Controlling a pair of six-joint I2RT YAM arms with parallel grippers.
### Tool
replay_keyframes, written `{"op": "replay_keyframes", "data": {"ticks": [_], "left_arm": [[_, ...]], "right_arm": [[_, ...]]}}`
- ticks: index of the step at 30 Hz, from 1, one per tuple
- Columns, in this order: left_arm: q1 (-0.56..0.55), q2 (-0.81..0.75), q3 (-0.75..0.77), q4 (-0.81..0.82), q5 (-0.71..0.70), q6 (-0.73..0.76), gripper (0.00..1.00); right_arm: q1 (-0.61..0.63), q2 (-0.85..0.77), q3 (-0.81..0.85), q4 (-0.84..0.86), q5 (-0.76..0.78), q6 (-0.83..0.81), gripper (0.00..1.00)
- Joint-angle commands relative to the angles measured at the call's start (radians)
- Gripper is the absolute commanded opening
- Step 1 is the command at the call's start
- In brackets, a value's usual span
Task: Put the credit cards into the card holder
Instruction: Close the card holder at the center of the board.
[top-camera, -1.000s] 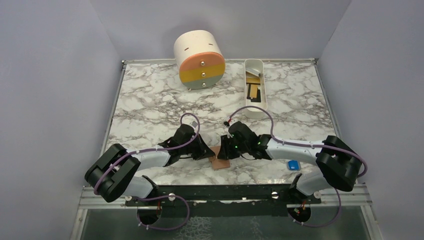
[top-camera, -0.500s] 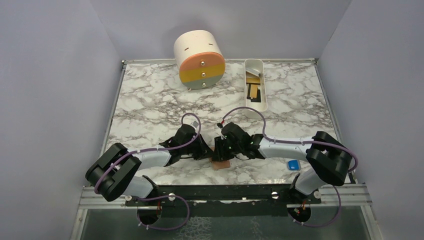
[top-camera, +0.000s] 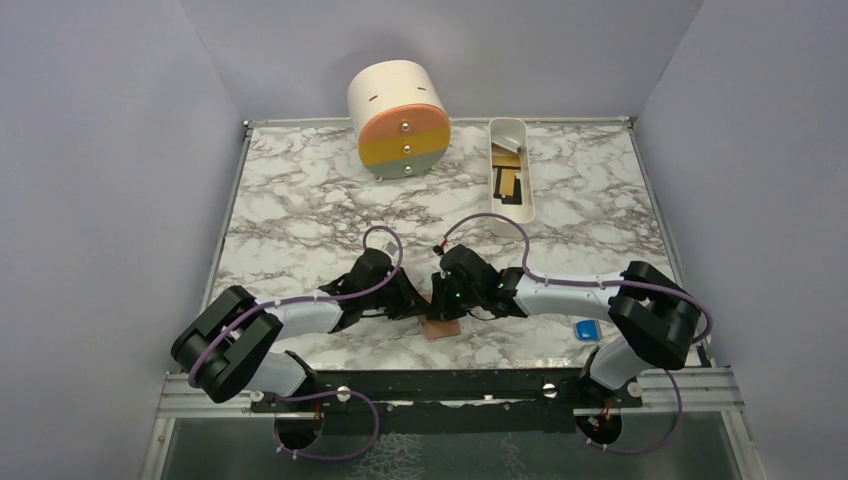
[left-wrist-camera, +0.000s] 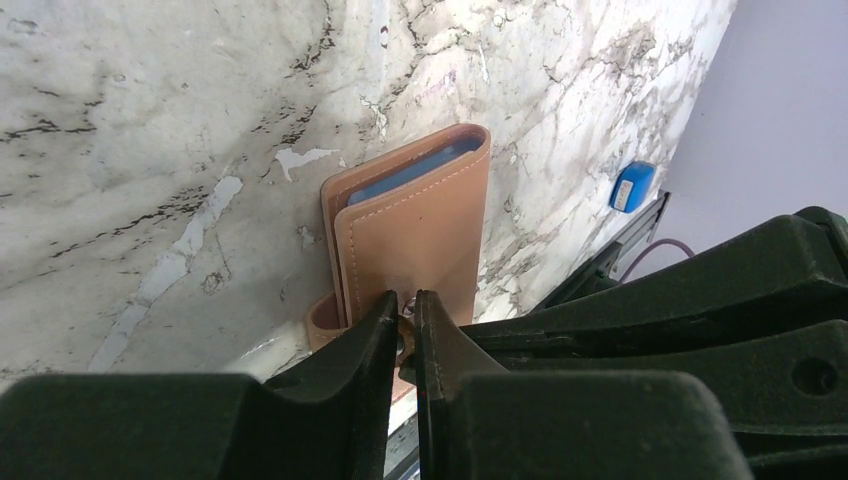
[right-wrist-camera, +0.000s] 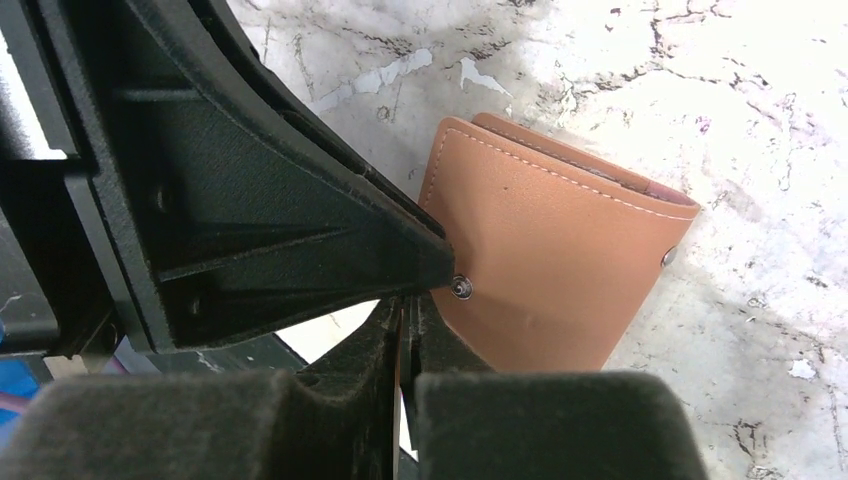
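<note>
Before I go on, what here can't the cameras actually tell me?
Top view: left hand and right hand cover most of the card holder.
Right wrist: whether the right hand pinches a card; its closed fingers hide the gap.
Left wrist: how many cards sit inside; only one blue edge shows.
Top view: cards in the white tray, too small to count.

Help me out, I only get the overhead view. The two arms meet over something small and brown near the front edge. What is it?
Observer: A tan leather wallet, folded shut.
Operator: Is either arm actually holding it?
Observer: Yes. The left fingers are shut on a small tab at the wallet's edge.
Operator: Can you see anything inside?
Observer: A light-blue strip shows between the leather flaps. I cannot tell what it is.
</note>
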Motion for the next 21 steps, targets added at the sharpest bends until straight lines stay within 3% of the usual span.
{"op": "replay_keyframes", "data": {"ticks": [1, 7, 21], "left_arm": [[-0.008, -0.031, 0.026, -0.048, -0.045, 0.027, 0.17], [-0.008, -0.068, 0.061, -0.147, -0.084, 0.081, 0.26], [-0.007, -0.071, 0.079, -0.211, -0.127, 0.121, 0.28]], "right_arm": [[0.007, -0.007, 0.015, 0.002, 0.053, -0.005, 0.01], [0.007, -0.031, -0.006, -0.002, 0.064, -0.012, 0.01], [0.007, -0.077, -0.025, -0.021, 0.083, -0.008, 0.01]]}}
